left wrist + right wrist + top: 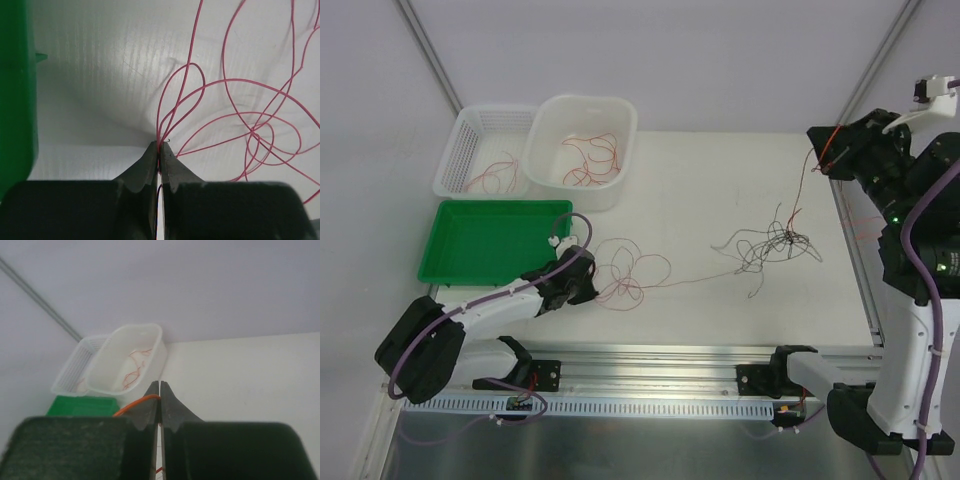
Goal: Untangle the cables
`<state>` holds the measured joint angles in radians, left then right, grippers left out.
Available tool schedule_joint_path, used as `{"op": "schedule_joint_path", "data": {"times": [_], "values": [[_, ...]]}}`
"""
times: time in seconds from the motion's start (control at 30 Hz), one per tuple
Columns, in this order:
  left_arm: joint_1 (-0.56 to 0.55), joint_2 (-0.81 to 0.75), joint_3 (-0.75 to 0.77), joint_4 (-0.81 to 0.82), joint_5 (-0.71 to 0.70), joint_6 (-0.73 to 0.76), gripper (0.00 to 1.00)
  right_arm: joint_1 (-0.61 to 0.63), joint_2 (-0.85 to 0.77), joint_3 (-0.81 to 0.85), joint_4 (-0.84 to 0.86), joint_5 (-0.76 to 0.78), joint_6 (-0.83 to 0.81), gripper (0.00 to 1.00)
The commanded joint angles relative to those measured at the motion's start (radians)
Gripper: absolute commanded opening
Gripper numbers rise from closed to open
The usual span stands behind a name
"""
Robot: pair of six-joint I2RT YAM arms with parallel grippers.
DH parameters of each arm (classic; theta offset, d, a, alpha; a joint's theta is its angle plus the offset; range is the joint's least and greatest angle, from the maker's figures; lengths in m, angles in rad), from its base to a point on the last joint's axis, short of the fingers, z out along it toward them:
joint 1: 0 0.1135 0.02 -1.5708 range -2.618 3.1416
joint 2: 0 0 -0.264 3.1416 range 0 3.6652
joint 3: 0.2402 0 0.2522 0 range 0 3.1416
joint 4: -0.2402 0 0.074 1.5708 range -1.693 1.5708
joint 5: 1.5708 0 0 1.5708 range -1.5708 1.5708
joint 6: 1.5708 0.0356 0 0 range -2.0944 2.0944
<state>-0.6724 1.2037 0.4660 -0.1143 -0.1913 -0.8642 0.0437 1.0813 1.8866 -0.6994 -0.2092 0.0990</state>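
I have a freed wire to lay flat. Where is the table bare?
Bare: the far strip between the white tub and the dark tangle, and the near strip in front of that tangle. The green tray looks bare too. Crowded: the red loops and the wire running from them to the tangle.

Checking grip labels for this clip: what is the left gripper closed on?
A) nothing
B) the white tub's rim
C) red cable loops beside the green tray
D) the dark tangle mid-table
C: the left wrist view shows the left gripper pinching red cable loops, with the green tray at its side.
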Motion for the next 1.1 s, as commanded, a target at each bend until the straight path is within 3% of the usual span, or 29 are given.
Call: {"op": "schedule_joint_path", "data": {"times": [0.0,0.07,0.1,0.2,0.3,0.37,0.47,0.6,0.7,0.77,0.9,1.07], "values": [[0.000,-0.045,0.014,0.027,0.074,0.077,0.00,0.015,0.005,-0.175,0.108,-0.290,0.094,0.01],[-0.024,-0.090,0.026,0.070,0.145,0.149,0.04,0.074,-0.010,-0.263,0.127,-0.332,0.082,0.01],[-0.035,-0.102,0.042,0.085,0.168,0.174,0.21,0.100,-0.026,-0.343,0.121,-0.317,0.071,0.01],[-0.082,-0.145,0.078,0.140,0.226,0.246,0.54,0.191,-0.058,-0.454,0.123,-0.236,0.021,0.01],[-0.101,-0.176,0.114,0.151,0.242,0.280,0.64,0.223,-0.090,-0.581,0.120,-0.135,-0.008,0.01],[-0.104,-0.190,0.131,0.153,0.266,0.290,0.84,0.222,-0.100,-0.679,0.110,-0.067,-0.016,0.01],[-0.121,-0.182,0.172,0.151,0.302,0.312,0.99,0.223,-0.119,-0.803,0.103,0.056,-0.018,0.01],[-0.145,-0.126,0.218,0.139,0.268,0.315,0.99,0.214,-0.153,-0.896,0.069,0.319,0.002,0.01],[-0.161,-0.052,0.249,0.119,0.198,0.306,0.99,0.185,-0.169,-0.922,0.029,0.432,0.010,0.04],[-0.174,0.005,0.261,0.056,0.111,0.297,0.99,0.183,-0.167,-0.920,0.023,0.423,-0.030,0.22],[-0.185,0.114,0.321,0.008,0.064,0.287,0.99,0.228,-0.082,-0.931,0.038,0.185,-0.070,0.49],[-0.220,0.253,0.405,-0.030,0.016,0.283,0.97,0.396,0.037,-0.977,0.109,0.162,-0.007,0.72]]}}
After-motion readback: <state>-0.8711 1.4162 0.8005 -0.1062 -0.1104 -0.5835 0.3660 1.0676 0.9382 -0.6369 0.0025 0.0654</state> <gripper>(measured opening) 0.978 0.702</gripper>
